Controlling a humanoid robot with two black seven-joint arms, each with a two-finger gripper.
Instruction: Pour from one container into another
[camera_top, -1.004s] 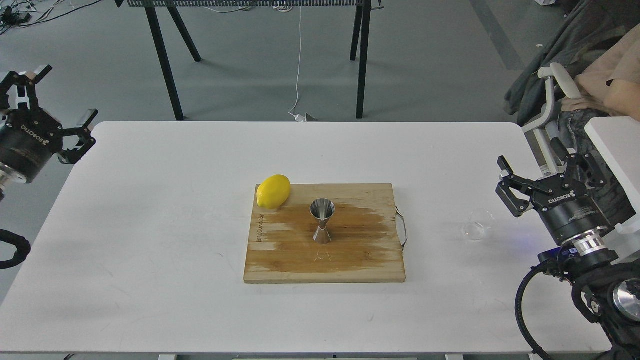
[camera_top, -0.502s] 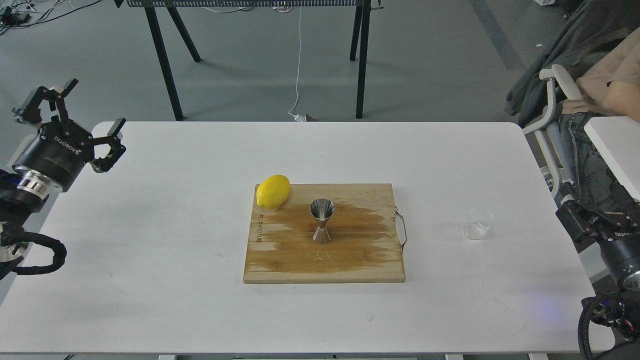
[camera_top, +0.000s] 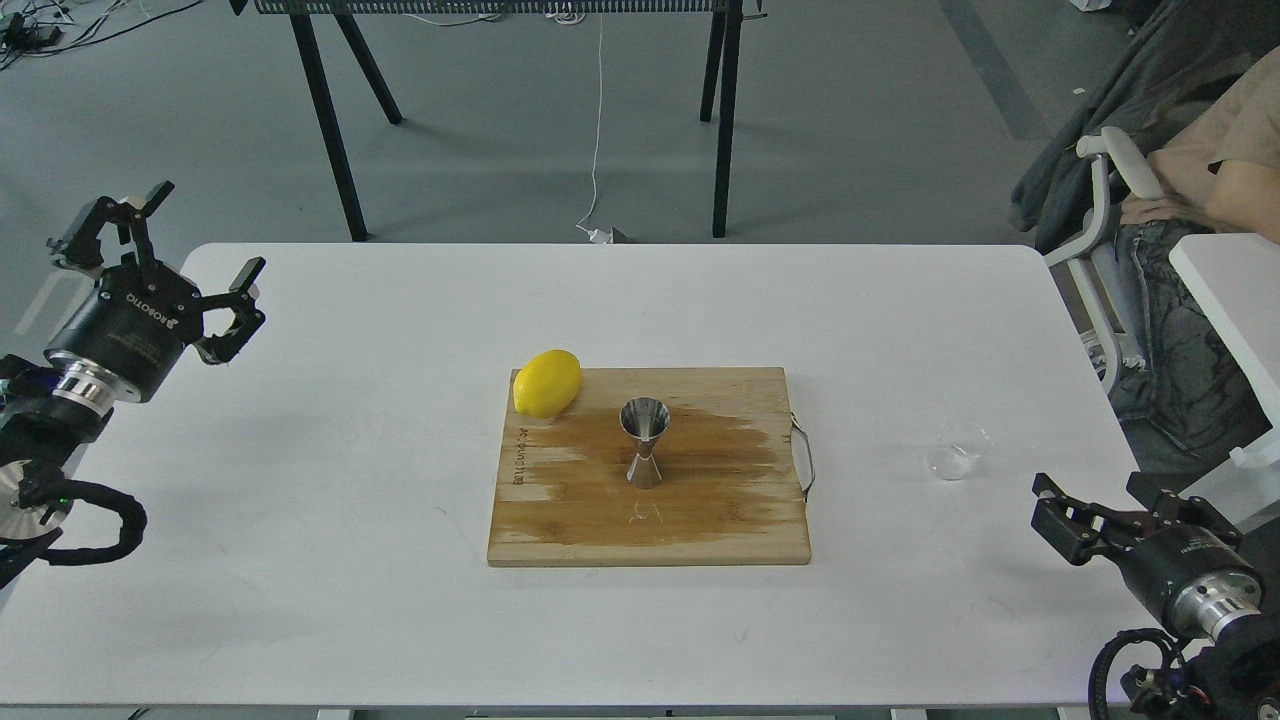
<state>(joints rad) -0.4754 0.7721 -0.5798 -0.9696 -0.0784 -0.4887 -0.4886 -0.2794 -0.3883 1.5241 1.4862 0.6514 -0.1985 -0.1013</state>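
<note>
Both jaws gape wide, holding nothing: left gripper (camera_top: 200, 265) and right gripper (camera_top: 1095, 512) flank jigger (camera_top: 644, 441) and glass cup (camera_top: 956, 449).

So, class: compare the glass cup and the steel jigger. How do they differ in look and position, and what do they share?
The glass cup is transparent, low and round; the jigger is shiny, opaque steel, taller, pinched at a narrow waist. The glass cup sits on the bare white table, right of the cutting board; the jigger stands near the board's middle. Both stand upright with open mouths up, and neither hand touches them.
</note>
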